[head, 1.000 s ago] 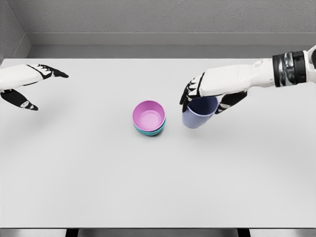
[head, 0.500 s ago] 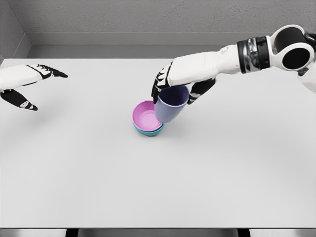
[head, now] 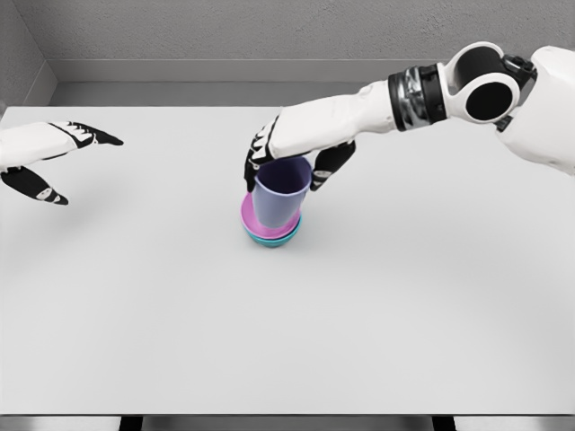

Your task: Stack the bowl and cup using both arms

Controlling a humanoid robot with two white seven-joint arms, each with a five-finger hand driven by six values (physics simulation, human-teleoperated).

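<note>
A pink bowl point(head: 249, 218) sits nested in a teal bowl point(head: 287, 239) near the middle of the white table point(head: 287, 323). My right hand point(head: 287, 171) reaches in from the upper right, shut on the rim of a lavender cup point(head: 277, 196). The cup hangs upright over the pink bowl, its base down inside the bowl's opening and hiding much of it. I cannot tell whether the base touches the bowl. My left hand point(head: 54, 162) hovers at the far left edge with its fingers spread, holding nothing.
A grey wall runs along the table's far edge. Nothing else stands on the table.
The right arm has carried the cup leftward, from right of the bowls to directly over the pink bowl, and lowered it. The left hand has stayed put.
</note>
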